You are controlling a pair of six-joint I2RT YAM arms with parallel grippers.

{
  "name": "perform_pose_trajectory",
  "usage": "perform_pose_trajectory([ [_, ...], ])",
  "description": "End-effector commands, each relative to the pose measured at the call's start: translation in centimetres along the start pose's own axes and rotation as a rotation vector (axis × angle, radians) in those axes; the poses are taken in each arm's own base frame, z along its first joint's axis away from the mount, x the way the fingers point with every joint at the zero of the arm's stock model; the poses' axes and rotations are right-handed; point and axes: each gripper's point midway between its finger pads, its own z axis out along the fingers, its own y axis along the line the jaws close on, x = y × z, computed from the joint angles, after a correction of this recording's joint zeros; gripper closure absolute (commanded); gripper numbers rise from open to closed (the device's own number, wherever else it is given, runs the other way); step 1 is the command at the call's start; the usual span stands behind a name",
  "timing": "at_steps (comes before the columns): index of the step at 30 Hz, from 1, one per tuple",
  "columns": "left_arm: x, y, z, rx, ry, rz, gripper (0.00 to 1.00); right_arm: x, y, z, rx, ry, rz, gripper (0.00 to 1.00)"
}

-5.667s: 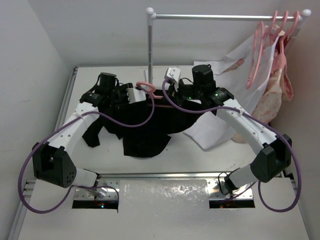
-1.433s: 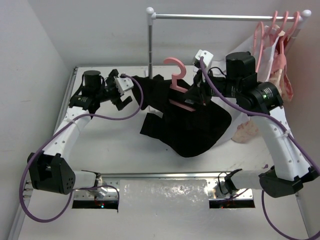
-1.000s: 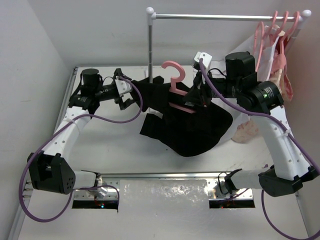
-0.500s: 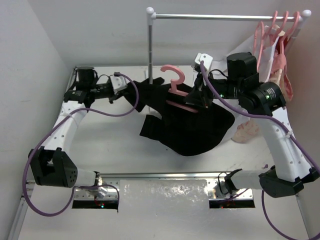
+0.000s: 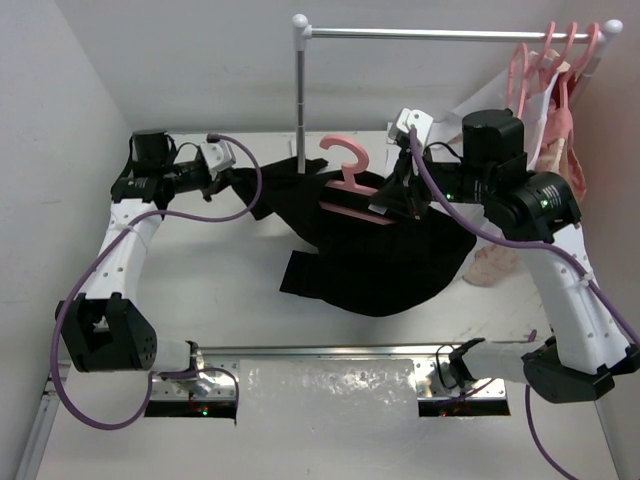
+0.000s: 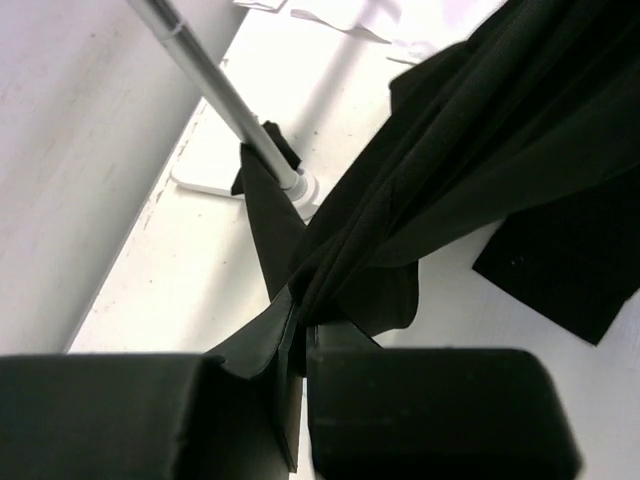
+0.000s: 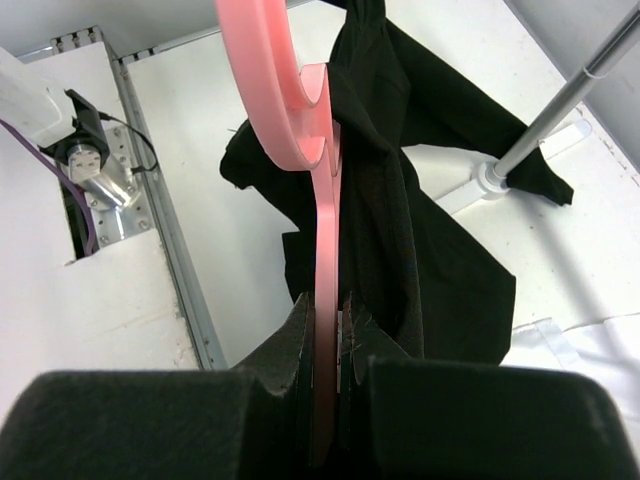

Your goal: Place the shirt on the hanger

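The black shirt point(image 5: 380, 255) hangs spread over the table's middle, lifted at two ends. My right gripper point(image 5: 392, 200) is shut on the pink hanger point(image 5: 347, 180), whose hook points up; the shirt drapes beside and below it. In the right wrist view the hanger point(image 7: 318, 200) runs edge-on between the jaws of my right gripper point(image 7: 328, 310), with the shirt point(image 7: 400, 230) right of it. My left gripper point(image 5: 228, 172) is shut on a bunched edge of the shirt, stretched left. In the left wrist view the fabric point(image 6: 450, 170) leads into my left gripper point(image 6: 302, 335).
A metal rack pole point(image 5: 300, 85) stands at the back centre, its base point(image 6: 290, 185) close to the stretched fabric. Its top rail point(image 5: 450, 33) carries several pink hangers point(image 5: 520, 90) and a pink floral garment point(image 5: 555, 170) at the right. White fabric point(image 5: 470, 115) lies behind my right arm.
My left gripper has closed on the shirt's edge and pulled it left and back, stretching the fabric. My right gripper still holds the hanger up, now clearly higher and further right.
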Motion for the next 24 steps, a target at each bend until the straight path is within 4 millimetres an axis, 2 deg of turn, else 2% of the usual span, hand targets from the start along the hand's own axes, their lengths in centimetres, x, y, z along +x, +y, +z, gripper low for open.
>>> perform_pose_trajectory([
  [1,0.8,3.4,-0.7,-0.134,0.036,0.003,1.0,-2.7,1.2,-1.9,-0.005,-0.103,-0.071,1.0],
  [4,1.5,4.6,-0.6,-0.183,0.063,-0.029,1.0,-2.6,1.1,-2.2,0.011,-0.103,-0.073,1.0],
  [6,1.4,3.8,-0.3,-0.128,0.057,-0.033,1.0,-2.3,0.8,-1.7,0.021,-0.107,-0.054,1.0],
  [7,0.7,3.0,-0.4,-0.095,0.046,-0.037,0.92,-2.3,0.7,-1.4,0.019,-0.112,-0.047,1.0],
  [8,-0.3,2.2,-0.4,-0.058,0.006,-0.027,0.64,-2.3,0.6,-1.0,0.012,-0.12,-0.038,1.0],
  [10,-1.8,1.3,-0.5,-0.043,-0.028,-0.012,0.37,-2.1,0.6,0.3,-0.026,-0.142,-0.009,1.0],
  [11,-3.4,1.4,-1.2,-0.075,-0.058,0.03,0.17,-2.0,0.4,0.7,-0.03,-0.141,0.005,1.0],
  [14,-7.8,1.4,-3.3,-0.147,-0.139,0.073,0.08,-1.0,-0.7,2.3,-0.022,-0.111,0.026,1.0],
  [16,-10.5,1.0,-4.7,-0.179,-0.183,0.109,0.07,-0.1,-1.0,3.3,-0.037,-0.094,0.038,1.0],
  [18,-13.4,0.0,-5.6,-0.133,-0.238,0.157,0.07,0.3,-1.2,4.1,-0.05,-0.096,0.048,1.0],
  [19,-13.7,-1.0,-5.3,-0.086,-0.235,0.132,0.07,0.5,-1.3,4.5,-0.053,-0.096,0.052,1.0],
  [20,-15.8,-1.2,-5.7,-0.081,-0.251,0.167,0.07,0.8,-1.4,5.0,-0.06,-0.095,0.064,1.0],
  [21,-17.1,-2.9,-4.3,-0.027,-0.263,0.184,0.07,1.0,-1.6,5.5,-0.065,-0.101,0.063,1.0],
  [23,-16.9,-3.7,-2.5,-0.026,-0.197,0.18,0.07,1.4,-1.5,6.4,-0.102,-0.1,0.082,1.0],
  [24,-18.0,-5.3,-1.4,0.023,-0.209,0.203,0.07,1.5,-1.6,6.9,-0.108,-0.104,0.088,1.0],
])
